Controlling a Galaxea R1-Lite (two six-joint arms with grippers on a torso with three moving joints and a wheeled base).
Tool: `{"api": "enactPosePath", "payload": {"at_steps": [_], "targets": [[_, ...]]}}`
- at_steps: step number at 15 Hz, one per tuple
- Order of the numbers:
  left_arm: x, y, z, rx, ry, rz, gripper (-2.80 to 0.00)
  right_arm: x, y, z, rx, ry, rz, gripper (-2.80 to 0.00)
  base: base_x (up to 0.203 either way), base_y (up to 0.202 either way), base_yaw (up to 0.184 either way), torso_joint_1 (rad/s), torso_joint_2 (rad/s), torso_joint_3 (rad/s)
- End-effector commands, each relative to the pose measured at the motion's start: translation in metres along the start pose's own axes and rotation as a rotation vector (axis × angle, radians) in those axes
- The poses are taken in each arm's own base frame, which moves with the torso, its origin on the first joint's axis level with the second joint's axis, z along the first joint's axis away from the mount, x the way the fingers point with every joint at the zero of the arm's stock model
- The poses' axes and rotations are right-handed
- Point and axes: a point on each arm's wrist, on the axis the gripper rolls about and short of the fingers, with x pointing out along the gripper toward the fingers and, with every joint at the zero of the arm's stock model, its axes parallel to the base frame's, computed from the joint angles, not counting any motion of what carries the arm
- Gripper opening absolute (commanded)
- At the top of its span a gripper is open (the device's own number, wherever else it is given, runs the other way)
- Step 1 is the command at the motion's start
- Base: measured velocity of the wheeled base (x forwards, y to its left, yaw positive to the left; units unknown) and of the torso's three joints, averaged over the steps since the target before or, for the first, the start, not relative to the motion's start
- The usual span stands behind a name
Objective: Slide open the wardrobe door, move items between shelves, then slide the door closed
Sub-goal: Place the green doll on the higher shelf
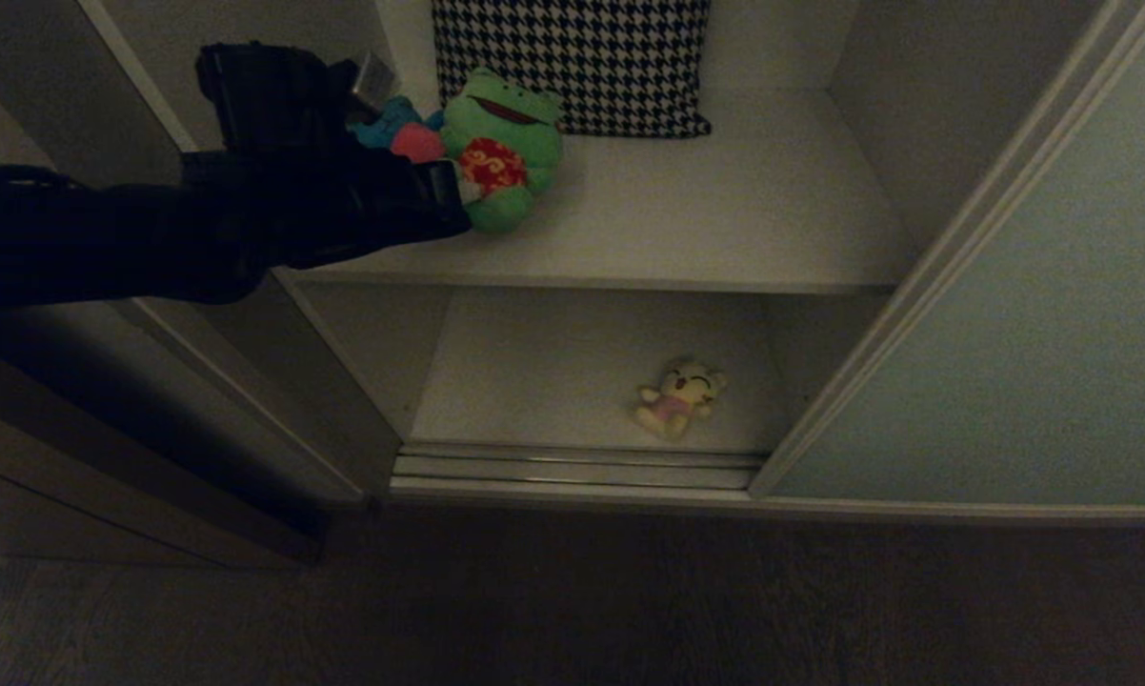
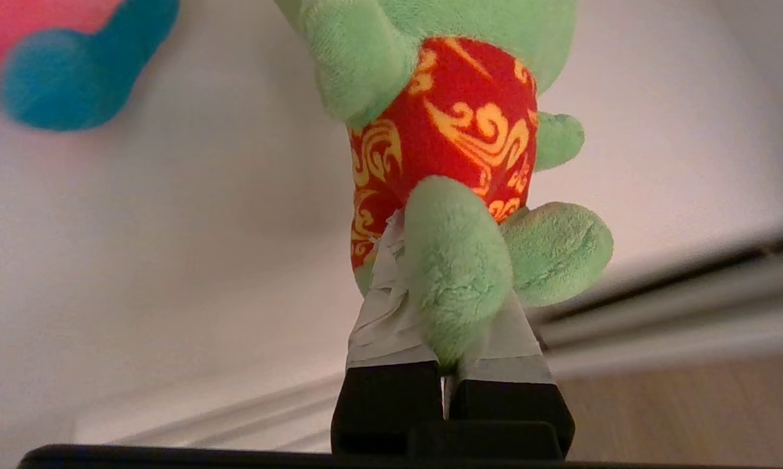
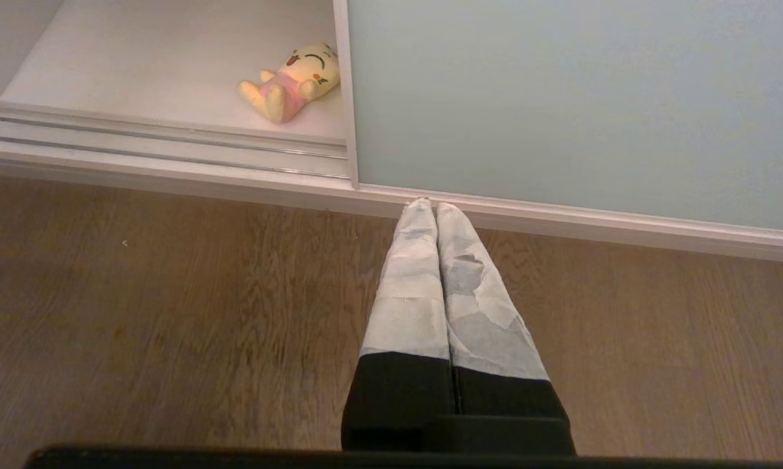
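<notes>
The sliding wardrobe door [image 1: 1030, 314] stands slid to the right, leaving the left bay open. The left gripper [image 2: 453, 339] is clamped on a leg of the green frog [image 1: 501, 148], which sits at the near left of the upper shelf [image 1: 725, 210], just beside the blue toy [image 1: 396, 129] and in front of the houndstooth cloth [image 1: 572, 57]. The yellow toy [image 1: 679, 395] lies on the lower shelf [image 1: 534, 381], toward its right near edge by the floor rails [image 1: 572, 467]. The right gripper [image 3: 436, 212] hangs over the wooden floor [image 3: 170, 293], fingers together and empty. The pinch holds only a limb, so the body will likely dangle and swing. A sound transfer would lift it clear of the blue toy, draw it out past the upper shelf's near edge, then lower it slowly into the lower bay.
</notes>
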Motion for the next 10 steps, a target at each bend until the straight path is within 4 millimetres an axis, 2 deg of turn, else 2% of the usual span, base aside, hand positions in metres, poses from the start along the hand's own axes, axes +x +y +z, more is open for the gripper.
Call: {"api": "enactPosePath", "payload": {"at_steps": [1, 4, 6, 10], "targets": [[0.04, 0.012, -0.026, -0.021, 0.019, 0.021, -2.8, 0.0, 0.0, 0.0, -0.001, -0.001, 0.001, -2.8, 0.0, 0.0, 0.0, 0.0, 0.0, 0.0], [0.06, 0.012, -0.027, -0.04, -0.045, 0.071, -2.8, 0.0, 0.0, 0.0, -0.001, -0.001, 0.0, -2.8, 0.0, 0.0, 0.0, 0.0, 0.0, 0.0], [0.068, 0.014, -0.036, -0.039, -0.06, 0.079, -2.8, 0.0, 0.0, 0.0, 0.0, -0.001, 0.0, -2.8, 0.0, 0.0, 0.0, 0.0, 0.0, 0.0], [0.071, 0.016, -0.036, -0.032, -0.13, 0.118, -2.8, 0.0, 0.0, 0.0, -0.001, -0.001, 0.0, -2.8, 0.0, 0.0, 0.0, 0.0, 0.0, 0.0]]}}
